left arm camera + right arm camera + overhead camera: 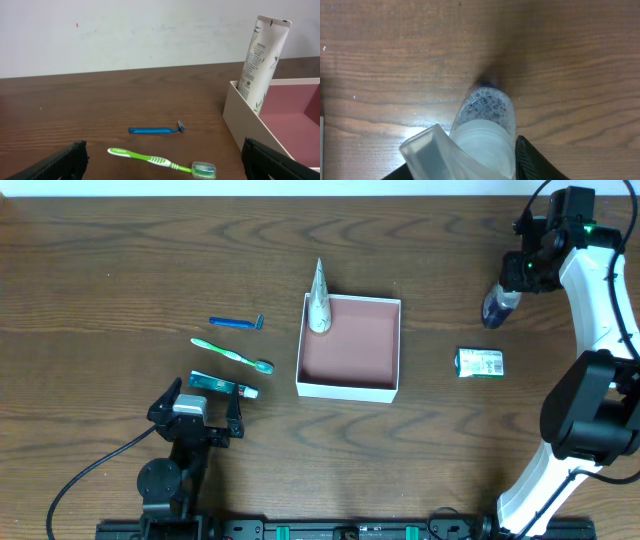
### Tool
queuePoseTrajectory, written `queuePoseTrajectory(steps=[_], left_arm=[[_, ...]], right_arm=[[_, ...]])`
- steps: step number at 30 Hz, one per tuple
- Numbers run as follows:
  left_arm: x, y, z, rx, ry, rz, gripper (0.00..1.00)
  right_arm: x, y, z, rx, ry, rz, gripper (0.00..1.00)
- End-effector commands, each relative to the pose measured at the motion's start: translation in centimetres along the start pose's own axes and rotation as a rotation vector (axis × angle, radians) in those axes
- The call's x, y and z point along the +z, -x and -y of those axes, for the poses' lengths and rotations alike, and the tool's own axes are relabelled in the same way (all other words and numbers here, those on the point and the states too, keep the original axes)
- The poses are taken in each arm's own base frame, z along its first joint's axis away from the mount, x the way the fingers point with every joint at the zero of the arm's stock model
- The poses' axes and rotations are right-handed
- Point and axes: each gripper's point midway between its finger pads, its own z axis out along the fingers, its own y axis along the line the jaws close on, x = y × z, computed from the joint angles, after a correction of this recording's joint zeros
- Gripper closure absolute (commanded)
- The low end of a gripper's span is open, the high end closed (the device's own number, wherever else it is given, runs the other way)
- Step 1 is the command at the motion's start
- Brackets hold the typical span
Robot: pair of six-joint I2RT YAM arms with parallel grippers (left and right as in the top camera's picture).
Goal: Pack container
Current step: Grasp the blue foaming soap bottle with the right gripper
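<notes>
The container (349, 390) sits open in the middle of the surface (120, 270). A white tube (319, 305) stands tilted in its corner at about 11 o'clock. Out at 9 o'clock from it lie a blue razor (237, 323), a green toothbrush (232, 355) and a teal tube (222, 386). At 3 o'clock is a green-and-white packet (480, 363).

The left pincer (164, 152) waits near the teal tube, fingers wide apart.

At 2 o'clock the right pincer (512, 280) straddles a clear, foamy bottle (487, 107), with one finger against its side. I can't tell whether it is clamped.
</notes>
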Motion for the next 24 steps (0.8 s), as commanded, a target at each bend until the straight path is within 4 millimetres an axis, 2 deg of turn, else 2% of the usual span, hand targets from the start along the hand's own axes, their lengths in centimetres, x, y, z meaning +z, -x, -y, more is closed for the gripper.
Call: queuePoseTrajectory(steps=[1, 10, 20, 24], left_arm=[[0.1, -1.6, 0.1, -0.009, -0.010, -0.045, 0.02], [0.1, -1.6, 0.1, -0.008, -0.010, -0.045, 0.02], [0.1, -1.6, 0.1, -0.009, -0.009, -0.045, 0.02], [0.1, -1.6, 0.1, -0.009, -0.010, -0.045, 0.02]], right_arm=[[-0.1, 0.2, 0.1, -0.002, 0.000, 0.002, 0.66], [-0.5, 0.2, 0.3, 0.031, -0.014, 0.004, 0.69], [-1.8, 0.3, 0.2, 0.045, -0.015, 0.020, 0.73], [-3.0, 0.7, -0.3, 0.048, -0.009, 0.048, 0.73]])
